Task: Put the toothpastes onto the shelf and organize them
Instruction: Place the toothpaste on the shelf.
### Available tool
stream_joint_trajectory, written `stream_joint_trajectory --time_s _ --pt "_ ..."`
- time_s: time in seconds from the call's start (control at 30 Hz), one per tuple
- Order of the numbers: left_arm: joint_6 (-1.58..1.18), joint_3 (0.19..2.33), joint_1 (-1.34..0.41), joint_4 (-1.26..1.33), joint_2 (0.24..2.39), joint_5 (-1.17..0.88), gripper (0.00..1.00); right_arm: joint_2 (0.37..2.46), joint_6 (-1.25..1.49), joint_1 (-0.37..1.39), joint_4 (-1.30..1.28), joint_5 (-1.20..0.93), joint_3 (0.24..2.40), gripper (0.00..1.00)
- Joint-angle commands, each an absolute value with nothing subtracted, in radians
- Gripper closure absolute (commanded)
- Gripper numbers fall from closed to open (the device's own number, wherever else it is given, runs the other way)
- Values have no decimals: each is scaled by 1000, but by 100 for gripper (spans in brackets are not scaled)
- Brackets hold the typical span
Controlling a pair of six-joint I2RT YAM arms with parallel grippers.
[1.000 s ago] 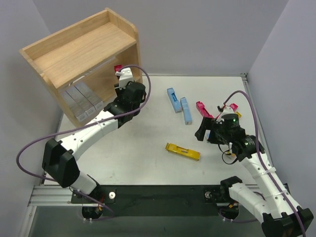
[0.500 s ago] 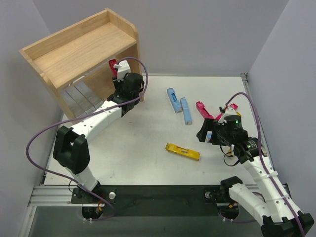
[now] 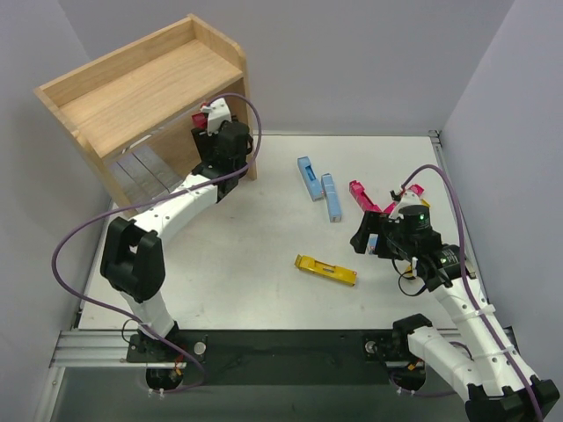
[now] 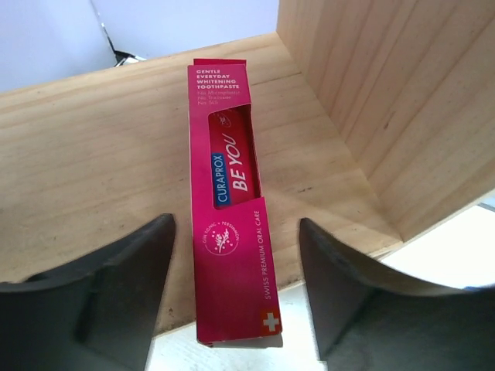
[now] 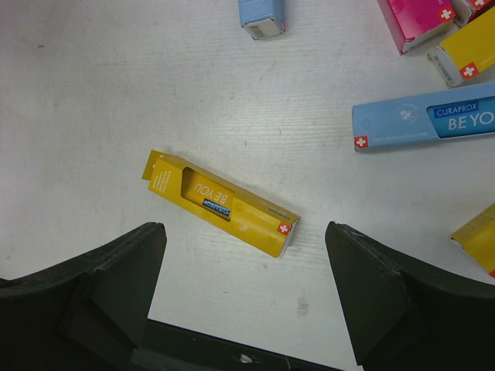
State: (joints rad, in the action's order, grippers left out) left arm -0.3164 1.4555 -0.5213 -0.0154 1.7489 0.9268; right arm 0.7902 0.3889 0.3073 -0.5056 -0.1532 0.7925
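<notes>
— Where does the left pincer [image 4: 236, 226] sit?
— At the shelf [image 3: 141, 88], by the right end of its lower board. The fingers stand spread, one on each side of a magenta carton [image 4: 228, 201], with a gap on both sides. It grips nothing.
— And that carton?
— It lies flat on the lower board near the right side panel, its near end jutting over the front edge.
— Further right?
— On the table [image 3: 246, 246], light blue cartons [image 3: 308, 178] lie side by side, and a yellow carton [image 5: 220, 202] lies alone.
— The right pincer [image 5: 244, 232]?
— Spread wide and empty. It hovers above the table, and the yellow carton shows between its fingers, untouched.
</notes>
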Motion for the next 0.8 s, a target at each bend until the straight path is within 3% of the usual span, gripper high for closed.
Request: stream_joint_trajectory --time_s 0.0,0.4,0.77 --pt "-285 1490 -520 52 1712 878 20 787 374 302 -528 -147 792 12" --pt "-241 1341 -528 2 1461 571 6 801 377 298 -531 -150 792 12" --pt "-210 1092 -368 63 1287 154 21 799 377 293 -531 -164 782 12"
